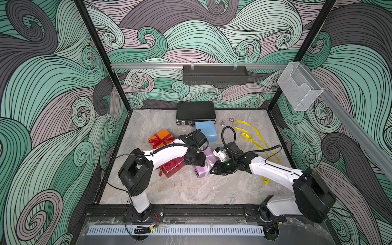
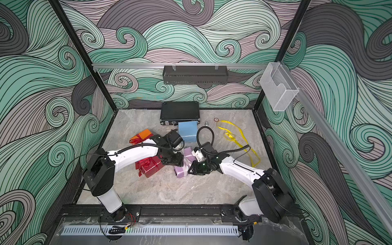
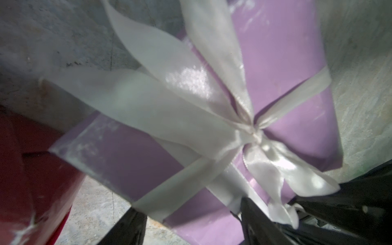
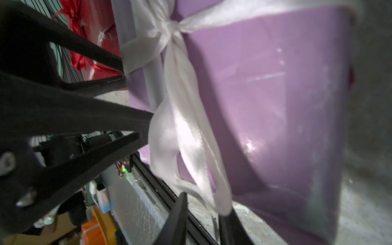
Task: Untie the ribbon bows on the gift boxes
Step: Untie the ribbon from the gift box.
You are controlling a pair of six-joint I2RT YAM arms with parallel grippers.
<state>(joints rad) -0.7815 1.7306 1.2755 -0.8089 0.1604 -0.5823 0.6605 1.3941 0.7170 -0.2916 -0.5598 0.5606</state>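
The silvery white ribbon bow (image 3: pixel 254 131) is tied on the lilac box (image 1: pixel 201 171), which sits near the middle of the desk (image 1: pixel 180 191). My left gripper (image 1: pixel 195 160) hangs over the box's 10 o'clock part, its fingers (image 3: pixel 129 227) spread wide across a box edge. My right gripper (image 1: pixel 213 169) is at the box's 3 o'clock side. One tail of the bow drops between its fingers (image 4: pixel 180 214), which stand close together, but I cannot tell whether they pinch it.

The glossy red box (image 1: pixel 172 168), with a red bow (image 1: pixel 169 163), is just beside the lilac one at 9 o'clock. The orange box (image 1: pixel 162 134), also red-bowed, lies at 10 o'clock. The light blue box (image 1: pixel 206 131) is at 12, against the black case (image 1: pixel 195 113). A yellow ribbon (image 1: pixel 252 137) lies loose on the desk at 2 o'clock.
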